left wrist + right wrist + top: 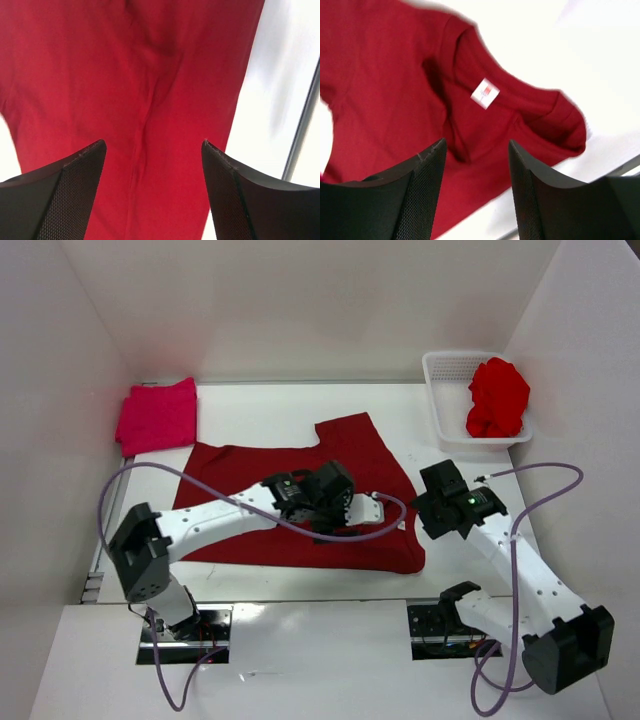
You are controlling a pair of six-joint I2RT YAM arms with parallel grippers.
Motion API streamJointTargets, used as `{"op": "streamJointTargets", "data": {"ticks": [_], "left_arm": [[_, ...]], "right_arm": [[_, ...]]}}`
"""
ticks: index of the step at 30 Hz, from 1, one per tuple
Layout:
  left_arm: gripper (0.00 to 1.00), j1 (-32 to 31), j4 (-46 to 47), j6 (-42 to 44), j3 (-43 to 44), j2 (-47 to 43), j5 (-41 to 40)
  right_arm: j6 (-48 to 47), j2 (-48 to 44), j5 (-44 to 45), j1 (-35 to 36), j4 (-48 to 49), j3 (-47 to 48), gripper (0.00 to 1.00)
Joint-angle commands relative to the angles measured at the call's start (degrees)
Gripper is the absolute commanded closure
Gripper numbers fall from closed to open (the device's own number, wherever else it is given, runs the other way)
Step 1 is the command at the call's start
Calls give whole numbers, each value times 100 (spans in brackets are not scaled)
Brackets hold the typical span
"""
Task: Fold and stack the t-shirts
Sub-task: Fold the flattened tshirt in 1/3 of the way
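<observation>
Top external view, roughly a third done: pink t-shirt (157, 415) is folded far-left, maroon t-shirt (350, 450) is spread on the surface (250, 410) under left pincer (154, 145) and right pincer (477, 142), both released, and red t-shirt (497, 397) is left bunched in basket (445, 365).

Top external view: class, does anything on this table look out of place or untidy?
The bright red t-shirt sits crumpled in the white basket at the far right, bulging over its rim. The maroon t-shirt lies spread out, unfolded and creased, mid-table. The pink t-shirt at the far left looks neatly folded.
</observation>
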Motion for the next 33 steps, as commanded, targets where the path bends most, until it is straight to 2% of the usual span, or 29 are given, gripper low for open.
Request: {"op": "streamJointTargets", "data": {"ticks": [1, 3, 8, 12, 16, 18, 23, 26, 29, 31, 33], "left_arm": [[16, -51, 978, 39, 214, 591, 140], [16, -51, 1216, 73, 215, 760, 193], [15, -51, 1270, 197, 487, 1358, 991], [14, -51, 1445, 83, 417, 1613, 1203], [14, -51, 1550, -23, 417, 1754, 1055], [17, -51, 1603, -23, 330, 1815, 941], [38, -51, 1674, -146, 267, 1991, 1002], [44, -51, 1735, -199, 267, 2114, 844], [43, -51, 1569, -199, 267, 2115, 896], [37, -51, 1621, -199, 198, 2115, 896], [37, -51, 1761, -278, 109, 2115, 528]], "right_arm": [[-31, 238, 335, -257, 260, -49, 42], [-206, 178, 388, -485, 261, 4, 42], [-812, -244, 222, -1267, 366, -57, 42], [-875, -376, 169, -1330, 480, -110, 41], [-1059, -324, 116, -1330, 533, -110, 41], [-1121, -385, 116, -1330, 533, -57, 41], [-1182, -526, 63, -1330, 595, -110, 41], [-1235, -526, 11, -1330, 595, -110, 41], [-1236, -526, 11, -1330, 648, -110, 41], [-1236, -526, 11, -1330, 648, -110, 41], [-1236, -526, -42, -1330, 648, -110, 41]]}}
